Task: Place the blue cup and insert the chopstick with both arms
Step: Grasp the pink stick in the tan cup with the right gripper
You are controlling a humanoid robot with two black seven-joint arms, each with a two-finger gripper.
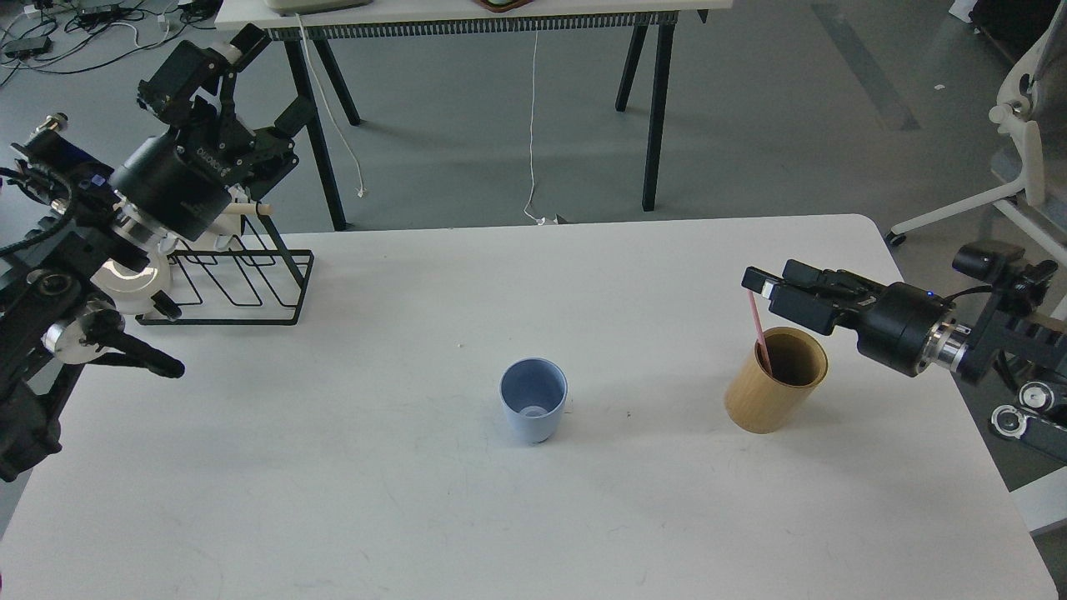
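The chopstick (758, 329) is a thin, straight pink stick, right of centre in the frame. Its lower end sits inside the tan holder (775, 380) and its top leans toward the right gripper (760, 287). The fingers appear closed around the upper tip. It looks light, stiff and smooth, so it could slip or swivel in a loose pinch. A firm hold near the top, lifted along its own line, seems safest.

The blue cup (533, 400) stands upright and open on the white worktop (375, 500) near the middle, well apart from the holder. It looks light and easy to tip.

The left gripper (250, 83), raised in the upper left above the wire rack (242, 283), stands spread and empty.
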